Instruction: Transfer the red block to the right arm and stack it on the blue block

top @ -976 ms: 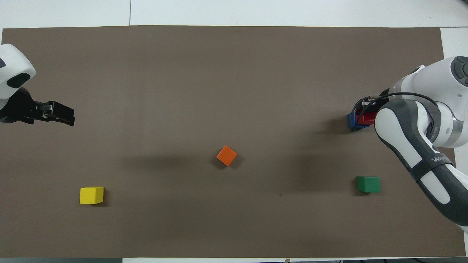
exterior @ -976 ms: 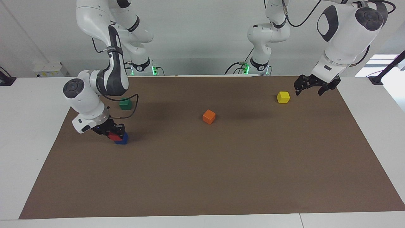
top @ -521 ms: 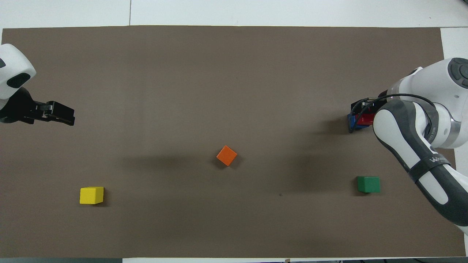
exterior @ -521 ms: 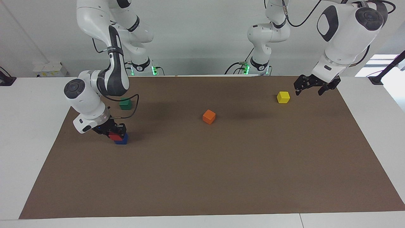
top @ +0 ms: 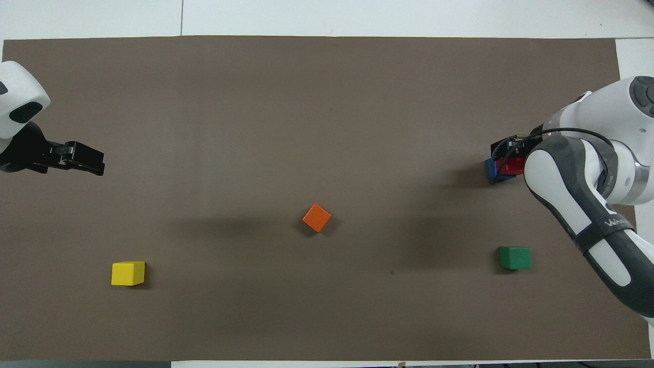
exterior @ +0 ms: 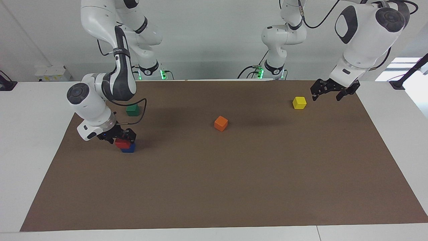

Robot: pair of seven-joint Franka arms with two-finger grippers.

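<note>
The red block (exterior: 122,143) sits on top of the blue block (exterior: 128,148) at the right arm's end of the mat; in the overhead view the red block (top: 511,166) covers most of the blue block (top: 490,169). My right gripper (exterior: 121,137) hovers just over the red block, fingers spread open and holding nothing. At the other end of the table my left gripper (exterior: 327,94) hangs open and empty above the mat, beside the yellow block (exterior: 299,102).
An orange block (exterior: 220,123) lies mid-mat. A green block (exterior: 132,109) sits nearer to the robots than the stack. The brown mat (exterior: 214,187) covers most of the white table.
My right gripper has opened, let go of the red block and lifted slightly; the red block stays on the blue one. The left arm has not moved.
</note>
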